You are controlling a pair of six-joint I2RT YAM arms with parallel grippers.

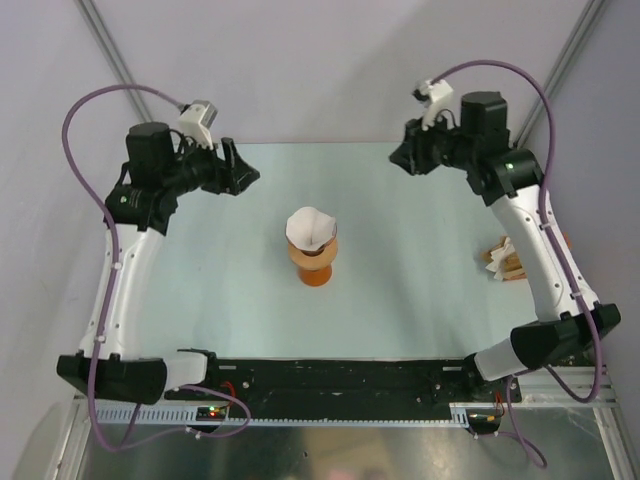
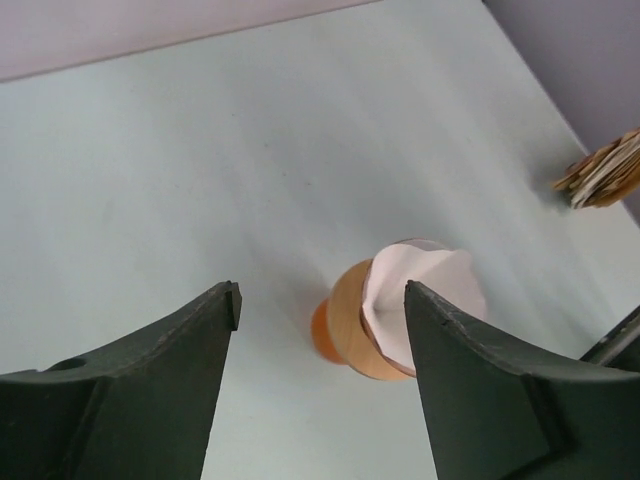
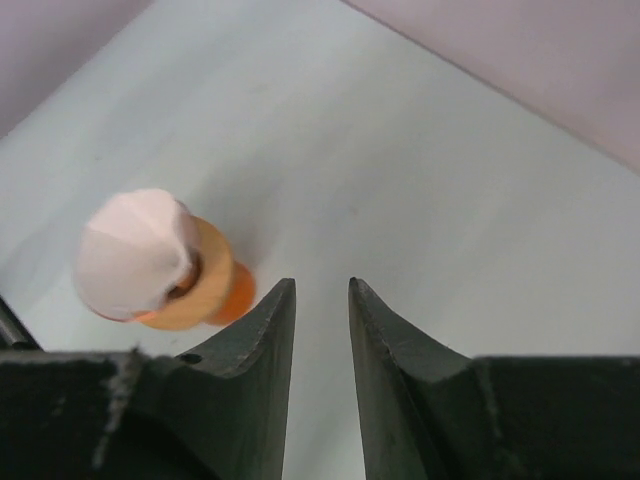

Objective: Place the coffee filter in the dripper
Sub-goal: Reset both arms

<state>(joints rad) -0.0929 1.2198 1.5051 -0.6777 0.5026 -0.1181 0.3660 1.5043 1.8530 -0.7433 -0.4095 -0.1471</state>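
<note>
filter (image 1: 310, 227) seated in dripper (image 1: 316, 264), rim poking above it; placing looks done. left gripper (image 2: 320, 295) wide apart, empty, well off dripper. right gripper (image 3: 322, 287) narrowly parted, empty, also well off

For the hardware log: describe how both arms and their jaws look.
Left arm and right arm match: white links, black joint housings and bases. A purple cable loops along each, and a small grey camera sits at each wrist. Jaws are dark tapered wedges.
</note>
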